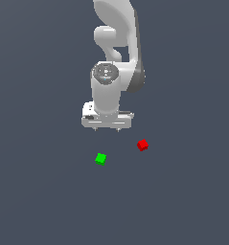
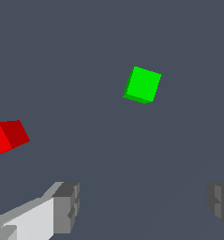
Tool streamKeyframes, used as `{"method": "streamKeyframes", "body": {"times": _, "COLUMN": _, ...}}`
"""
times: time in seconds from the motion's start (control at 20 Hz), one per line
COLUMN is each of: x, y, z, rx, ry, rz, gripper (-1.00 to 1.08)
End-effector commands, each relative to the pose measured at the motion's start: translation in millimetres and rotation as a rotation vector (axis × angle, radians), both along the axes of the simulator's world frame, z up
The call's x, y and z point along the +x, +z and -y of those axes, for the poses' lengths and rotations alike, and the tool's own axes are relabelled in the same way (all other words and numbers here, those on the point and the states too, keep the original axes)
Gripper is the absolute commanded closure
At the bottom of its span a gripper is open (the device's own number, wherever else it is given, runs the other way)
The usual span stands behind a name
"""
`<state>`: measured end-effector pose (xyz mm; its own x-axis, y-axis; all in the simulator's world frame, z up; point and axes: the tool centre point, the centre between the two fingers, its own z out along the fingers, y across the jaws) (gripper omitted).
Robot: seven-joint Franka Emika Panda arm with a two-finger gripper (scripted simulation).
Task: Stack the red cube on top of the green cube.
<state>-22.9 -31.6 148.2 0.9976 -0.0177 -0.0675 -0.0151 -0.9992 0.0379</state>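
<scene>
The red cube [image 1: 143, 144] lies on the grey floor toward the exterior view's right. The green cube [image 1: 100, 159] lies apart from it, toward the exterior view's left and lower in that view. Both also show in the wrist view: the red cube [image 2: 8, 136] cut by the frame edge, the green cube [image 2: 143, 84] whole. My white gripper [image 1: 107, 129] hangs above the floor, farther up the exterior view than both cubes. It is open and empty; its two grey fingertips [image 2: 66, 206] stand wide apart with nothing between them.
The white arm [image 1: 117, 52] rises behind the gripper in the exterior view. The plain dark grey floor [image 1: 49, 201] stretches all around, with no other objects in view.
</scene>
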Motion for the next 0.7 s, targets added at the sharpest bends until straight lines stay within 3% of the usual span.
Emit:
{"method": "streamKeyframes", "body": {"times": 0.0, "x": 0.0, "y": 0.0, "z": 0.0, "rx": 0.0, "ry": 0.0, "rz": 0.0, "gripper": -0.92}}
{"method": "streamKeyframes", "body": {"times": 0.35, "x": 6.7, "y": -12.8, "z": -27.0, "rx": 0.009, "ry": 0.064, "rz": 0.009, "gripper": -0.92}}
{"method": "streamKeyframes", "body": {"times": 0.65, "x": 16.3, "y": -43.7, "z": -97.3, "rx": 0.031, "ry": 0.227, "rz": 0.032, "gripper": -0.92}}
